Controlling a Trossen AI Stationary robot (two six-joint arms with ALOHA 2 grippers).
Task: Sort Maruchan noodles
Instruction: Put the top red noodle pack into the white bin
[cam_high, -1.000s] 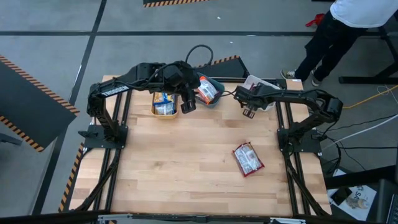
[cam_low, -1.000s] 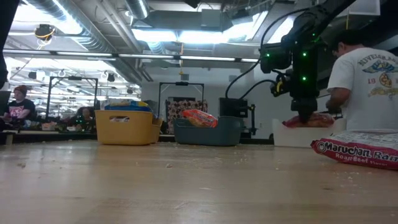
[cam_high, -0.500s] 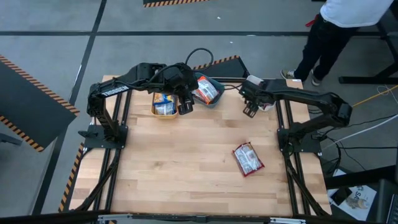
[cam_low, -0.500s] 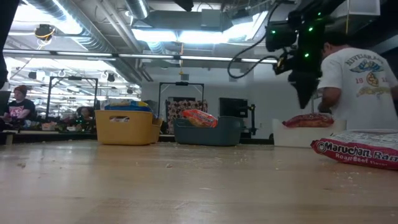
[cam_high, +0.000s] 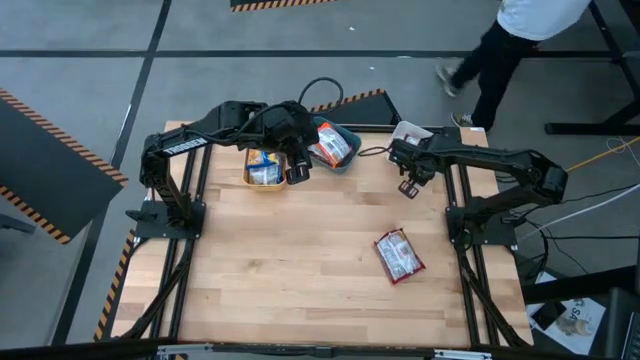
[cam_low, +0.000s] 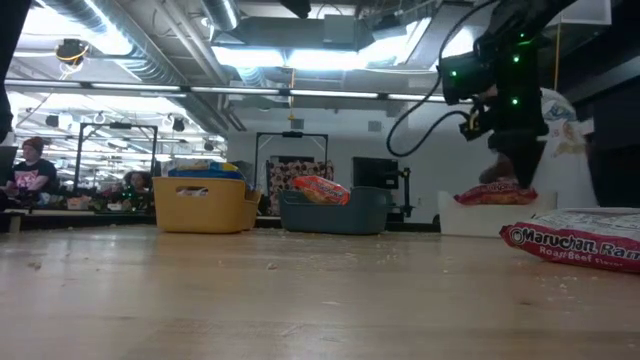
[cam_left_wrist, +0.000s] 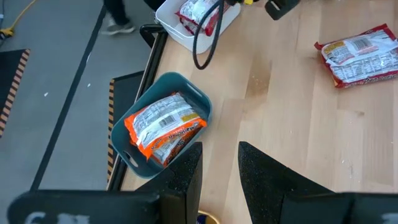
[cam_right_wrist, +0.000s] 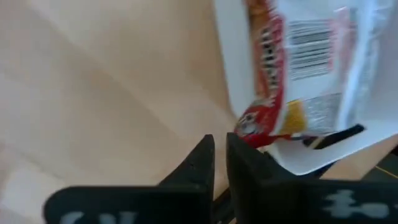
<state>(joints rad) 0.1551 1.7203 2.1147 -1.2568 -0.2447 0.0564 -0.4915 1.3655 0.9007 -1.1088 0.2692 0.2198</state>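
One dark red-and-white Maruchan packet (cam_high: 399, 256) lies flat on the table at the near right, also seen in the low view (cam_low: 578, 241). Blue-and-yellow packets (cam_high: 264, 166) lie in the yellow bin (cam_high: 247, 172). An orange packet (cam_left_wrist: 163, 126) lies in the teal bin (cam_left_wrist: 198, 94), and a red one (cam_right_wrist: 272, 93) in the white bin (cam_right_wrist: 231, 68). My right gripper (cam_high: 408, 186) hangs shut just on the near side of the white bin, with nothing held. My left gripper (cam_left_wrist: 220, 167) hovers open and empty between the yellow and teal bins.
The three bins stand in a row along the far edge: yellow (cam_low: 204, 204), teal (cam_low: 333, 211), white (cam_low: 493, 214). The wide middle and near left of the wooden tabletop (cam_high: 290, 270) lie bare. A person (cam_high: 500, 40) walks beyond the far right corner.
My right gripper has drawn back from the white bin, leaving the red packet lying there, shifting a little toward the table's near edge and right. The person behind the table has stepped away along the far side.
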